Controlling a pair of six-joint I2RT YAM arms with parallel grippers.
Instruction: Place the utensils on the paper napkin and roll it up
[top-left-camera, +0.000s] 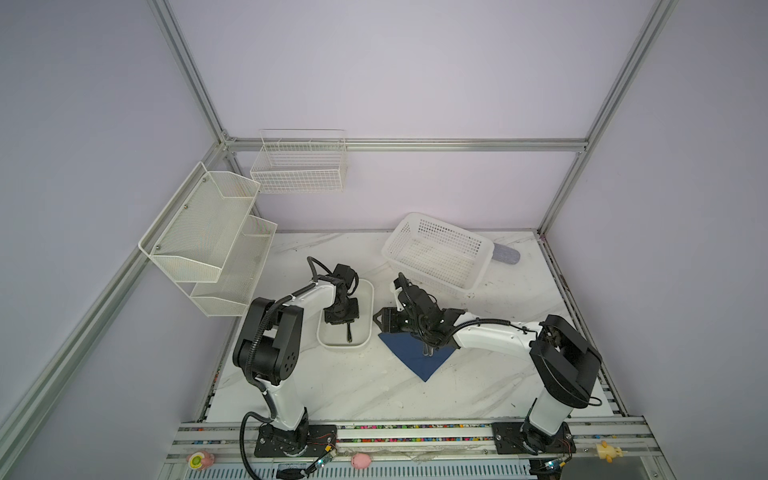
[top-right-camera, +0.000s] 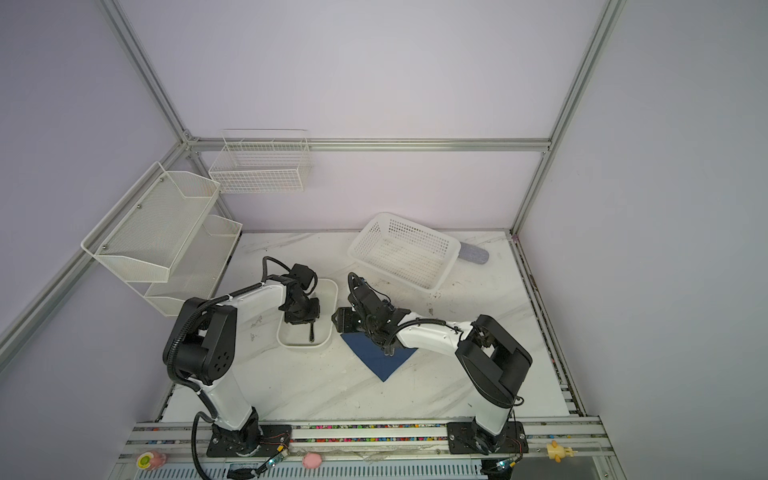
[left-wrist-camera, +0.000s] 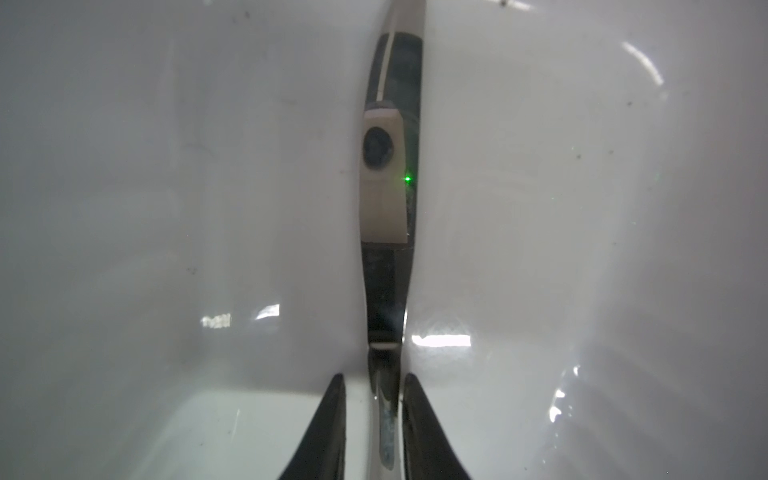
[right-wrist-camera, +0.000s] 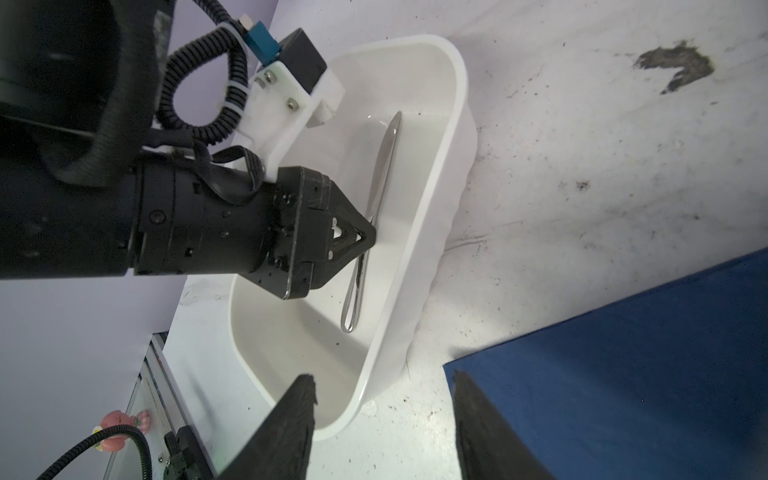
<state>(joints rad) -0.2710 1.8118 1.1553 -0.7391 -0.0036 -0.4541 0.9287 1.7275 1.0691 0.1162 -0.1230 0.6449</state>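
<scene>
Left gripper (left-wrist-camera: 374, 377) reaches into the white dish (top-left-camera: 328, 338) at frame centre, jaws narrowly parted astride a slim silver utensil (left-wrist-camera: 388, 208) lying on the dish floor. Right gripper (right-wrist-camera: 382, 376), jaws wide and empty, hovers between the dish and the navy paper napkin (top-left-camera: 413, 359), which lies just right of the dish

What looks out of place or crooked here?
The basket at the back looks tilted, apparently propped on a grey case beside it. A dark smudge stains the table. Otherwise nothing looks spilled or broken.
</scene>
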